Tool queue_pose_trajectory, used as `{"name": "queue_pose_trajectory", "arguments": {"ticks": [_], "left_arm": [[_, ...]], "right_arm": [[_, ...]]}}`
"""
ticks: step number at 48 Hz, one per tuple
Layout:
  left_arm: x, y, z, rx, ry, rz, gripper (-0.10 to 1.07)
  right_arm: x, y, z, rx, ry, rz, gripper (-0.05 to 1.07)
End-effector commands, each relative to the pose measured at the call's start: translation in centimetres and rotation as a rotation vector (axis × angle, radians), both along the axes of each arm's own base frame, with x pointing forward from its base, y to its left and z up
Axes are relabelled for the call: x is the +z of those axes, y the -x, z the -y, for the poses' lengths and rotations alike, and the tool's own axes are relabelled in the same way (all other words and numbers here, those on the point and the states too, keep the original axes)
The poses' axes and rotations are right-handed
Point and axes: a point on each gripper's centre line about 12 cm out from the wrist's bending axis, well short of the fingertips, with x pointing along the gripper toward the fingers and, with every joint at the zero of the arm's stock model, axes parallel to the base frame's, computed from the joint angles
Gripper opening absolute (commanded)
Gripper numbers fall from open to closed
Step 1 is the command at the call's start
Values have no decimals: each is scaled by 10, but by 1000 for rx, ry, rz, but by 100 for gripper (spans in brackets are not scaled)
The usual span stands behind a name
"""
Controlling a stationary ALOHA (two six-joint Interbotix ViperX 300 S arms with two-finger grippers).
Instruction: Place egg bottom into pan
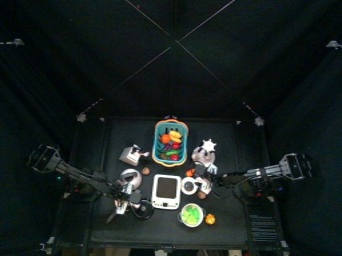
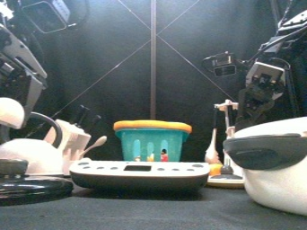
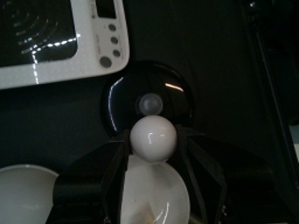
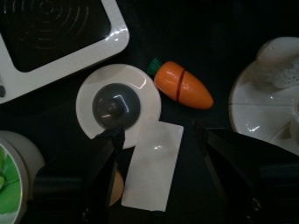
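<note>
A white egg piece (image 3: 153, 137) sits between the jaws of my left gripper (image 3: 155, 144), which is shut on it. It also shows at the far left of the front view (image 2: 10, 115), held up in the air. Just beyond it on the table lies a black round lid (image 3: 149, 94) with a grey knob at its middle, seen low at the front left (image 2: 30, 189). My right gripper (image 4: 163, 171) is open, its jaws either side of the flat handle of a small white pan (image 4: 117, 105) without touching it.
A white toy cooktop lies mid-table, with a teal basket (image 2: 153, 139) behind it. A white kettle (image 2: 30, 153) stands on the left and a big white pot (image 2: 270, 162) on the right. An orange carrot (image 4: 184, 83) and green vegetables in the white pot lie near the right gripper.
</note>
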Motion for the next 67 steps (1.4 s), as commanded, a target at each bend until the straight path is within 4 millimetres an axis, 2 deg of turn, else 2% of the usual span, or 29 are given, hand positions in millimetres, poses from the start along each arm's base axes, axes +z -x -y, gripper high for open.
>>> {"name": "queue_pose_trajectory", "arguments": {"ticks": [1, 10, 17, 31, 42, 53, 67], "left_arm": [[6, 6, -6, 27, 24, 24, 78], [-6, 15, -23, 96, 25, -6, 79], [-9, 15, -31, 156, 49, -10, 83], [-9, 15, -31, 177, 73, 0, 99], [-9, 15, -31, 179, 74, 3, 100], [1, 11, -32, 155, 59, 60, 100], [14, 8, -43, 196, 68, 141, 100]], "right_arm": [[8, -5, 0, -3, -4, 29, 94], [6, -6, 2, -12, -7, 20, 94], [3, -6, 2, -11, -7, 13, 94], [4, -7, 5, -18, -4, 16, 94], [4, -7, 5, -17, -3, 16, 94], [4, -7, 4, -20, -8, 17, 94], [9, -11, 4, -12, -3, 30, 94]]}}
